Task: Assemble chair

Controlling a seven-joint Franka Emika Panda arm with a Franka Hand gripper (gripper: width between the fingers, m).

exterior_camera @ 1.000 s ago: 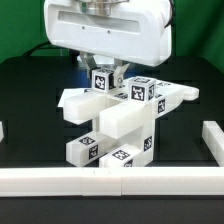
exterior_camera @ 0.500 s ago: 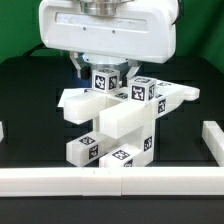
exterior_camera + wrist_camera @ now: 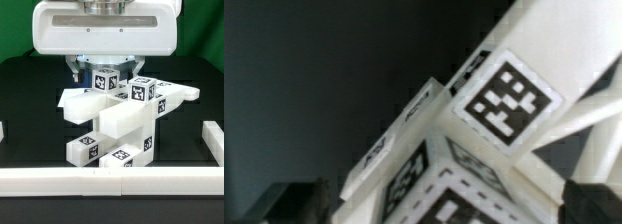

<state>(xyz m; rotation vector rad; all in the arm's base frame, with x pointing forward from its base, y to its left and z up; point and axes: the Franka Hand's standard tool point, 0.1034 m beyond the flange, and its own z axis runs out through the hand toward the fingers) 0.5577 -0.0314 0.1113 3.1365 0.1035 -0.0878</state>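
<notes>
My pincer (image 3: 103,72): low over chair top, grip open | chair (image 3: 118,122): stands on black table (image 3: 30,100), behind white rail (image 3: 110,180) | wrist view: tagged chair blocks (image 3: 491,110) at right, dark table at left

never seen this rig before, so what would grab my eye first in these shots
The blocky white chair, partly assembled and studded with black-and-white marker tags, stands mid-table on black cloth in the exterior view. Right above it hangs the robot's big glossy white body, its gripper down at the topmost tagged cube. The wrist view shows tagged white blocks seen up close, with dark table at left.
</notes>
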